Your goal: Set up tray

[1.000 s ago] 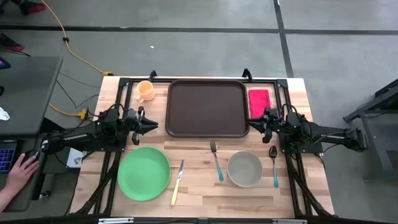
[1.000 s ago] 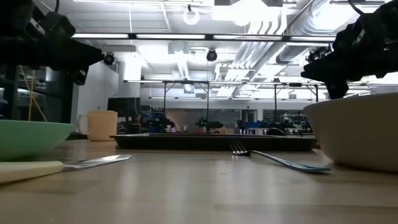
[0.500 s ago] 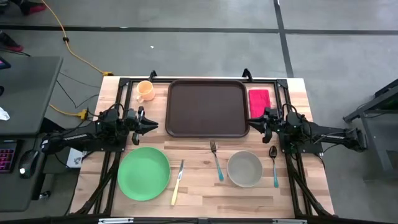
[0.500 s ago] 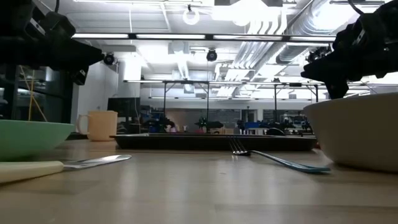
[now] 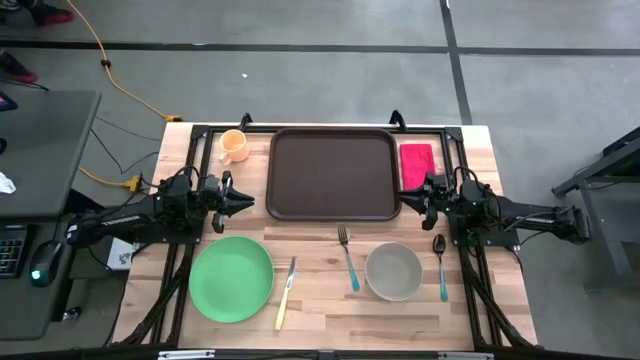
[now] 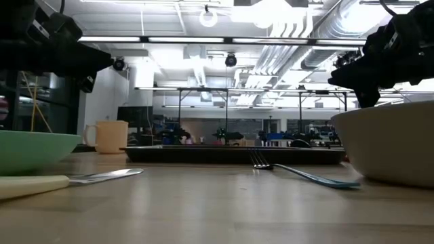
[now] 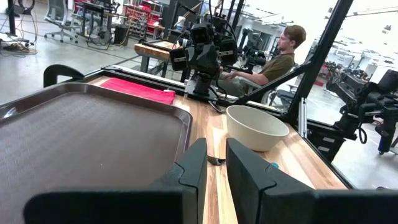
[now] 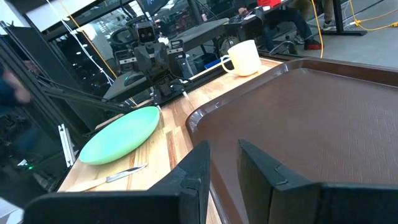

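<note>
Left gripper (image 5: 243, 201) sits just off the tray's left edge, fingers slightly parted, holding nothing. Right gripper (image 5: 408, 203) is at the tray's right edge, same state. Tray (image 5: 333, 172) lies flat at the table's (image 5: 320, 305) far middle.

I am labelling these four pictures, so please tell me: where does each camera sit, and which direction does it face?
High view: overhead, straight down; both arms flank the tray.
Low view: table height, facing the room; arms overhead.
Left wrist view: on the left arm, facing across the tray; left end effector shows, slightly parted.
Right wrist view: opposite direction; right end effector shows.
All share the tray.
</note>
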